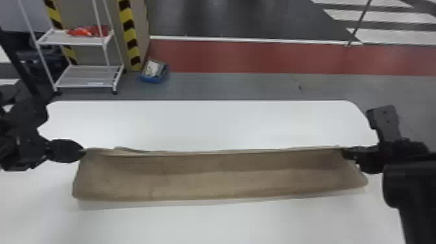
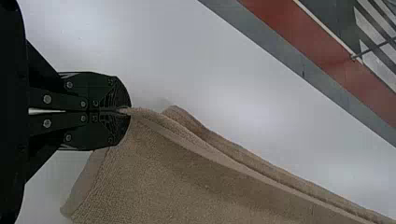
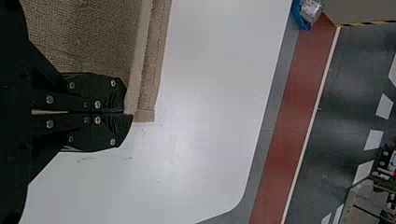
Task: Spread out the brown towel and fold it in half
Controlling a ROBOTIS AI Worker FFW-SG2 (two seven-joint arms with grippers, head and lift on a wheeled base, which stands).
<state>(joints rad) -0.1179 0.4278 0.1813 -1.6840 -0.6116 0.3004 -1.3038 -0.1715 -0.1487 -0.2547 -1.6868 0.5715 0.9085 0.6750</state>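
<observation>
The brown towel [image 1: 207, 176] lies as a long, wide strip across the white table, its far edge stretched between the two grippers. At its far left corner is my left gripper [image 1: 85, 152], shut on the cloth. My right gripper [image 1: 344, 152] is shut on the far right corner. In the left wrist view, the left gripper [image 2: 128, 111] pinches a corner of the towel [image 2: 187, 177], with another layer's edge beyond it. In the right wrist view, the right gripper [image 3: 128, 113] holds a corner of the towel [image 3: 93, 42], and a hemmed layer lies beside the held edge.
The white table [image 1: 207, 123] extends beyond the towel on its far and near sides. Behind it on the floor stand a white shelf cart [image 1: 87, 76] at the left and a blue box [image 1: 153, 72] beside a striped pillar [image 1: 129, 35].
</observation>
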